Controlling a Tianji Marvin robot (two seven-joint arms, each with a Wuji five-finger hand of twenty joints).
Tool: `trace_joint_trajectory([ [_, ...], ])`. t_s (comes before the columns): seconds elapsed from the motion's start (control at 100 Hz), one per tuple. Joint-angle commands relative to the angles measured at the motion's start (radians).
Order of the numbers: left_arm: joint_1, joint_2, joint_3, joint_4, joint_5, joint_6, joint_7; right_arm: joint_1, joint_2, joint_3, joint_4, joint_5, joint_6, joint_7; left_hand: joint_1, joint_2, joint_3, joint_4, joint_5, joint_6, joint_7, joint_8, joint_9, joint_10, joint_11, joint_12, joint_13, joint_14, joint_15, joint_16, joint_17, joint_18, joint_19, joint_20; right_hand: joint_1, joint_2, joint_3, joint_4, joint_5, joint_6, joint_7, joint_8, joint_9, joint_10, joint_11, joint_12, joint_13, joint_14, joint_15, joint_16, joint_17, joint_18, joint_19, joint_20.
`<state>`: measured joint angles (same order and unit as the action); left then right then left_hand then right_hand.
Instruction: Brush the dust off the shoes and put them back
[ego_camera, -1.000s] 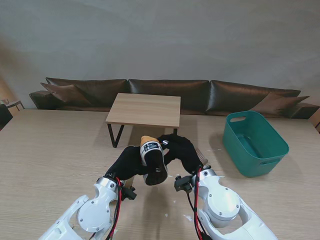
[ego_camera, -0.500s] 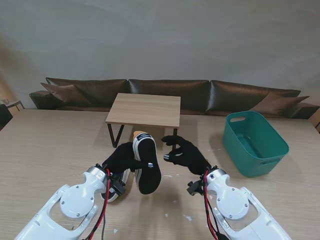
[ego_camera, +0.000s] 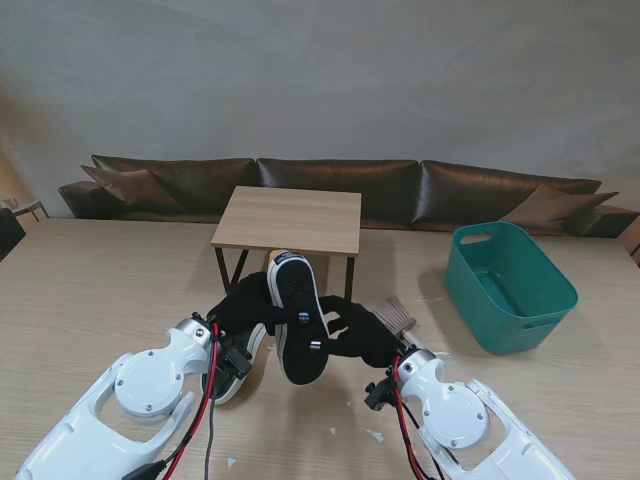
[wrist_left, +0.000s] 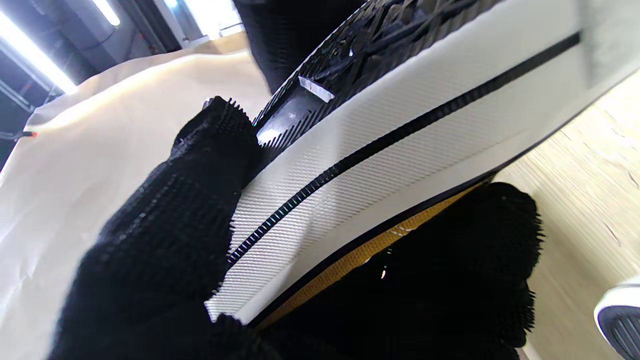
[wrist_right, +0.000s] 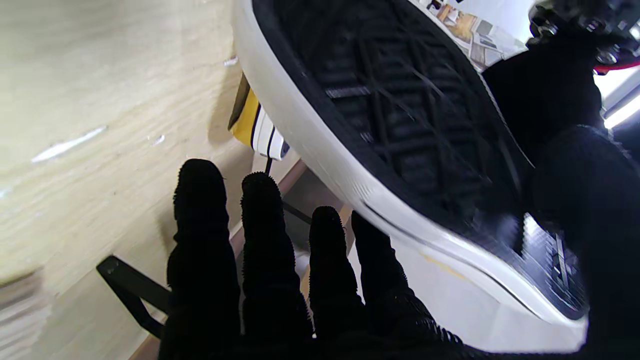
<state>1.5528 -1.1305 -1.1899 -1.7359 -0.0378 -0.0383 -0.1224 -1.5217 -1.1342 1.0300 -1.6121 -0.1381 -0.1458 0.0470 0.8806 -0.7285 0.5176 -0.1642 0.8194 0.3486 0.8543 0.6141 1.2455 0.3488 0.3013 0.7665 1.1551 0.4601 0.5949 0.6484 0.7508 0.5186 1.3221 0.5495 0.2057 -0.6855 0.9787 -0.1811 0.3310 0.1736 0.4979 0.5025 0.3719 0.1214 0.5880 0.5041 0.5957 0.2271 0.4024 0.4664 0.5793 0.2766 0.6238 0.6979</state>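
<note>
1. Holding the shoe (ego_camera: 298, 318) up off the table (ego_camera: 90, 290), sole facing us, with our left hand (ego_camera: 245, 310) clamped across its side.
2. Our right hand (ego_camera: 360, 332) sits just beside it, fingers (wrist_right: 260, 260) spread, gripping nothing.
3. Rubber sidewall looks stiff and grippy, canvas above it soft, so we'd pinch the sidewall.
4. Brush (ego_camera: 393, 316), probably, lies behind the right hand; hard to tell.
</note>
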Motion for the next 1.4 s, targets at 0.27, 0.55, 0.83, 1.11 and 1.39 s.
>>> trace_joint_trajectory([
  [0.27,-0.011,0.001,-0.002,-0.043,-0.027,0.026,-0.068,0.033,-0.033,-0.067,0.052,0.06,0.017,-0.02,0.194,0.152,0.155,0.055,0.01,-0.092,0.083,0.04,0.046,-0.067,0.063,0.041,0.063,-0.097,0.119,0.043,-0.017,-0.038,0.022,0.016,0.009,-0.017,0.008,-0.01,0.139,0.008,0.133,0.058,0.099,0.038,0.098,0.046,0.11,0.007,0.152,0.067,-0.333,0.005,0.073,0.062],
  [0.55,-0.014,-0.002,-0.002,-0.025,0.024,0.065,-0.044,0.014,-0.068,-0.089,0.07,0.146,-0.043,-0.112,0.22,0.176,0.104,0.062,0.006,-0.096,0.049,0.034,-0.026,-0.04,0.047,0.12,-0.045,-0.056,0.122,0.103,-0.149,-0.043,0.017,0.072,0.216,0.077,0.194,-0.102,0.701,-0.098,0.525,0.013,0.775,0.037,0.206,0.161,0.668,0.021,0.563,0.185,0.033,0.102,0.627,0.022],
  [0.83,-0.001,-0.012,-0.006,-0.023,0.03,0.08,-0.001,0.016,-0.078,-0.107,0.094,0.182,-0.081,-0.125,-0.011,0.243,0.143,0.089,-0.088,-0.052,-0.598,-0.164,-0.338,0.046,-0.084,-0.175,-0.407,0.044,-0.053,0.054,-0.475,-0.041,-0.212,0.148,0.272,0.002,0.332,-0.102,0.849,0.017,0.547,0.174,0.968,0.128,0.192,0.269,0.707,-0.003,0.912,0.322,0.25,0.135,0.771,0.007],
  [1.11,0.036,-0.025,-0.043,-0.056,0.055,0.039,0.08,0.0,-0.097,-0.116,0.118,0.2,-0.084,-0.179,-0.099,0.265,0.055,0.083,-0.304,-0.102,-0.785,-0.357,-0.66,0.093,-0.232,-0.46,-0.744,0.053,-0.42,-0.242,-0.618,-0.087,-0.77,0.03,0.294,-0.017,0.382,-0.097,0.895,0.074,0.552,0.217,1.034,0.173,0.172,0.311,0.707,0.009,1.014,0.367,0.328,0.186,0.784,0.037],
  [1.39,0.077,-0.028,-0.097,-0.094,0.091,-0.02,0.128,-0.004,-0.099,-0.11,0.139,0.179,-0.044,-0.19,-0.132,0.279,0.028,0.081,-0.336,-0.133,-0.794,-0.416,-0.758,0.103,-0.263,-0.548,-0.817,0.04,-0.479,-0.313,-0.567,-0.088,-1.048,0.054,0.298,-0.023,0.388,-0.099,0.899,0.08,0.554,0.224,1.045,0.177,0.163,0.325,0.706,0.0,1.034,0.378,0.348,0.184,0.782,0.049],
])
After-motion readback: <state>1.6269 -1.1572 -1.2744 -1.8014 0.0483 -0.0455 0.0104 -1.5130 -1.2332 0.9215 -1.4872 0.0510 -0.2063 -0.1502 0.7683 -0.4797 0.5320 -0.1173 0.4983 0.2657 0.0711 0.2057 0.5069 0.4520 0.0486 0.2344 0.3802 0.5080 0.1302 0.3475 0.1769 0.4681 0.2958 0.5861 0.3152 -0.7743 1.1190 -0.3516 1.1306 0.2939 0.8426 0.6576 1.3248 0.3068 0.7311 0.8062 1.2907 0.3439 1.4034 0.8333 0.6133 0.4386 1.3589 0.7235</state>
